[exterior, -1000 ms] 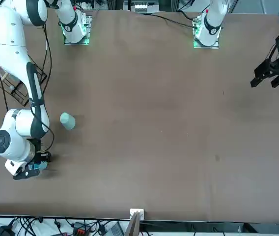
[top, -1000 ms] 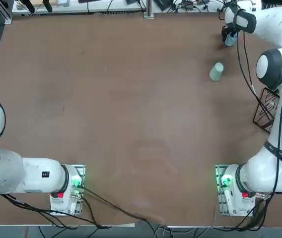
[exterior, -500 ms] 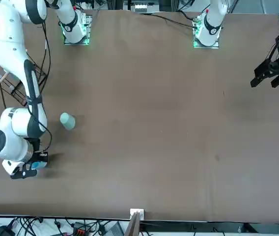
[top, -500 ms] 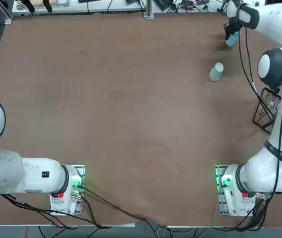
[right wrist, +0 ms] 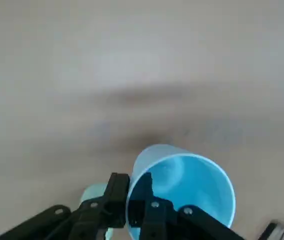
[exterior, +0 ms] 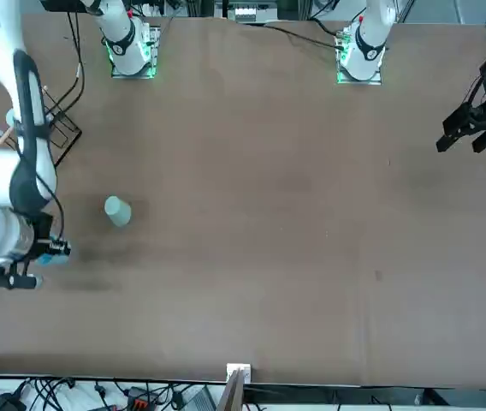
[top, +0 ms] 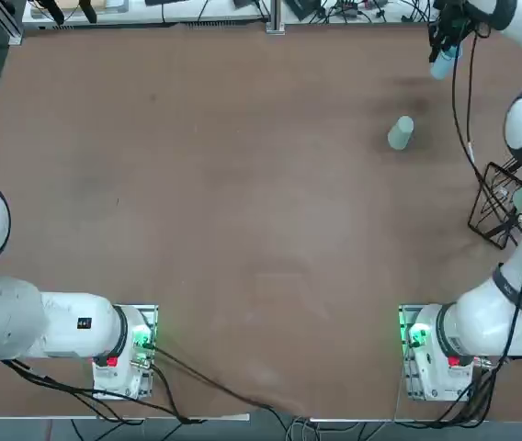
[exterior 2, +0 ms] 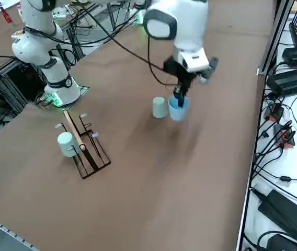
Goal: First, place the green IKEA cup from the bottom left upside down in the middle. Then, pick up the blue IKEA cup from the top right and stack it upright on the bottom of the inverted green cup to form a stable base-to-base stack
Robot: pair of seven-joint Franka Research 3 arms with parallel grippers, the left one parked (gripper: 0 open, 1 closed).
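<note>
Since a second ago the right arm has come up off the worktop point(top: 197, 202) and taken the blue cup point(exterior 2: 178, 110) with it: the cup was standing at the far right corner with the jaws still around it, and now it hangs in the air above that corner, with only its shadow on the surface below.

Right gripper point(right wrist: 134, 207): jaws clamped on the blue cup's rim, one finger inside the wall and one outside. The cup is mouth up, roughly upright, and hangs under the gripper. In the top view it shows at the far right edge point(top: 443, 62); in the front view it is a small blue patch beside the wrist point(exterior: 49, 250).

Green cup point(top: 401, 132): unmoved. It sits on the worktop in the far right area, nearer the middle than the blue cup and nearer the robot. The wide end looks to be down, but that is not certain. It is clear of the gripper, and in the side view it is just beside the lifted cup point(exterior 2: 159, 107).

A wire rack point(exterior 2: 86, 146) stands at the right edge and holds a pale cup point(exterior 2: 66, 143).
</note>
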